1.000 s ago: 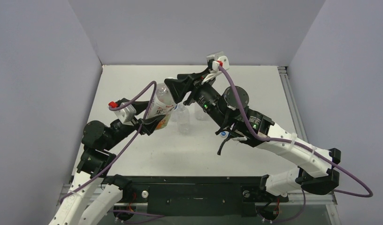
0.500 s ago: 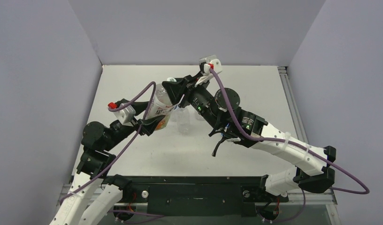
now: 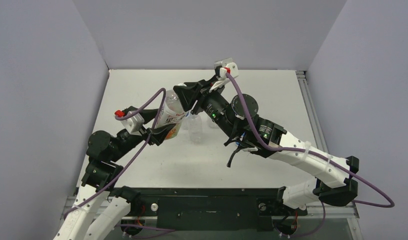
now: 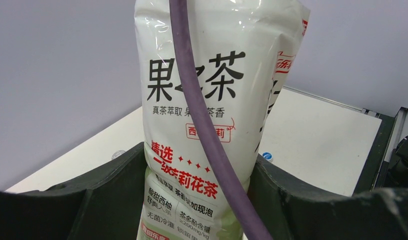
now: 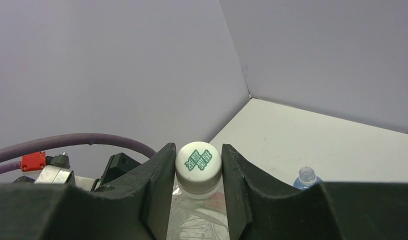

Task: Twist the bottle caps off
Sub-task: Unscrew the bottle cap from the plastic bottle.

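Here, the left gripper [image 4: 194, 172] clamps the labelled bottle [image 4: 232, 75] over the table [image 3: 272, 100] a little left of its middle; the right gripper [image 5: 197, 159] pinches its white cap [image 5: 198, 169] and should turn squarely.

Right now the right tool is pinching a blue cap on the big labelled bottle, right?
No, the cap is white with green print, not blue. The right wrist view shows the right tool pinching it on the big labelled bottle.

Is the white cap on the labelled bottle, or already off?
On. The white cap sits on the bottle neck, held in the right gripper.
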### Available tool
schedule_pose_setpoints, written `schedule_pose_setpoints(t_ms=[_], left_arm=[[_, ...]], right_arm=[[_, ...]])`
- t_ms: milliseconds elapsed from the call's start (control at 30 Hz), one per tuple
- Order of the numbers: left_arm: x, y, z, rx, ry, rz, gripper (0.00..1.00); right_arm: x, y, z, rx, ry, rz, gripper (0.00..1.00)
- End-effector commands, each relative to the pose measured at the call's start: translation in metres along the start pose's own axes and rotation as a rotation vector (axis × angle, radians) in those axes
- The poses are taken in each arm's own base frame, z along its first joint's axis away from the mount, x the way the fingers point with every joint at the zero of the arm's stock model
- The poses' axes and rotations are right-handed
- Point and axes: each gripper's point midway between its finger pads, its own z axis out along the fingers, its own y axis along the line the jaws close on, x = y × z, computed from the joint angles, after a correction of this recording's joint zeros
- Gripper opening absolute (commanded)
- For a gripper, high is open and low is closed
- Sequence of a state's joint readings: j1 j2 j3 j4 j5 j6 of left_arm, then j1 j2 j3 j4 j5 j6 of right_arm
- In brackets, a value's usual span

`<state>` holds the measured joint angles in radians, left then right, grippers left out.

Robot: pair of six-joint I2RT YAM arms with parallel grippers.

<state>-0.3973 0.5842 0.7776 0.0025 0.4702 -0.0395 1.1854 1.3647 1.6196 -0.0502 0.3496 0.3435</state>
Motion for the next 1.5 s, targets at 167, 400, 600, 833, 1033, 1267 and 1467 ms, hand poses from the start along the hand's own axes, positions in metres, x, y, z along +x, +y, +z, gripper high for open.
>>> schedule_pose_setpoints(t_ms=[167,400,600,833,1033,1267,1467], left_arm=[[-0.009,0.016,-0.004,-0.099,-0.027,0.015,0.0],[-0.015,0.0,-0.004,-0.021,-0.038,-0.036,0.0],[-0.033,-0.034,-0.008,0.144,-0.083,-0.126,0.0],[-0.053,-0.067,-0.017,0.311,-0.106,-0.211,0.0],[-0.059,-0.089,-0.024,0.444,-0.078,-0.255,0.0],[-0.061,-0.102,-0.03,0.534,-0.049,-0.275,0.0],[-0.062,-0.102,-0.029,0.538,-0.048,-0.273,0.0]], right_arm=[[-0.025,0.007,-0.007,-0.038,-0.061,0.02,0.15],[-0.042,0.005,-0.012,-0.104,-0.098,-0.002,0.0],[-0.066,0.024,-0.034,-0.393,-0.166,0.038,0.0],[-0.077,0.063,-0.073,-0.763,-0.184,0.036,0.0],[-0.092,0.099,-0.116,-1.097,-0.215,0.062,0.0],[-0.088,0.116,-0.142,-1.324,-0.145,0.122,0.0],[-0.079,0.115,-0.139,-1.318,-0.103,0.104,0.0]])
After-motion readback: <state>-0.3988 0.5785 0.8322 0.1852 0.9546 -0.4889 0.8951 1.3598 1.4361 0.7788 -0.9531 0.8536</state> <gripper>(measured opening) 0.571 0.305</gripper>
